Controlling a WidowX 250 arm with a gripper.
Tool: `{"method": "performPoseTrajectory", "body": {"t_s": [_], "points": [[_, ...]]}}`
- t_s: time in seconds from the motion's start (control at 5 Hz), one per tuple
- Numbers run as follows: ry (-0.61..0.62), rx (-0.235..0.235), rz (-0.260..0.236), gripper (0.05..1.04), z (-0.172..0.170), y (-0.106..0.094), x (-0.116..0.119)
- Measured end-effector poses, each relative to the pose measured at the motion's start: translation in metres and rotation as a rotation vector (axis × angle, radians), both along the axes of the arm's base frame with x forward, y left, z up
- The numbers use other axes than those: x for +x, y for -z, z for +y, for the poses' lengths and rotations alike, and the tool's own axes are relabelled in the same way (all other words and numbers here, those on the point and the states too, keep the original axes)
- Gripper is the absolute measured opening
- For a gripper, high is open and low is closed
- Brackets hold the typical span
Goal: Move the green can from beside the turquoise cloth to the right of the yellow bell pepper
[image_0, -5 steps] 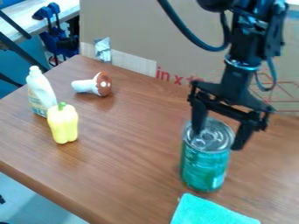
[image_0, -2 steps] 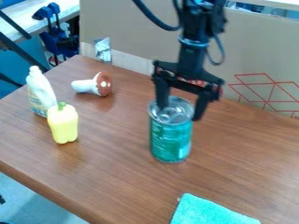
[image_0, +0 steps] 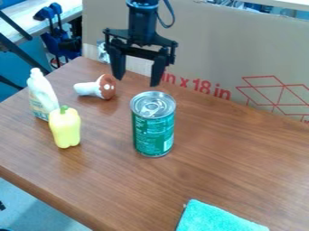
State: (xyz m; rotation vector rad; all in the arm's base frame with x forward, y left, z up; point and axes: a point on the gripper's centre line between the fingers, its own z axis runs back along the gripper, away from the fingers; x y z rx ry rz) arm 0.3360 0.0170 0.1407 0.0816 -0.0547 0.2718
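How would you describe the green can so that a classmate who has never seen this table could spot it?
On the brown wooden table, look just below the black gripper. The can stands upright there, in the picture right of the yellow pepper. Unlike its neighbours, it has a metal ring-pull top.

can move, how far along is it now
Looks done: the can has shifted away from the cloth toward the pepper and stands upright on the table. In hand: nothing; the pincer is open and clear of the can. Left: probably little, perhaps just moving the pincer further off, since the can already stands free.
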Motion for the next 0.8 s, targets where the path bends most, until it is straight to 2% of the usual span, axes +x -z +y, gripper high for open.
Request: {"method": "performPoseTrajectory", "body": {"t_s": [0.2,0.4,0.6,0.8], "points": [[0.015,-0.004,-0.024,1.001,-0.011,-0.004,-0.004],[0.079,-0.024,-0.051,1.001,-0.04,-0.012,-0.018],[0.221,-0.057,-0.067,1.001,-0.081,-0.019,-0.047],[0.317,-0.059,-0.041,1.001,-0.111,-0.017,-0.061]]}}
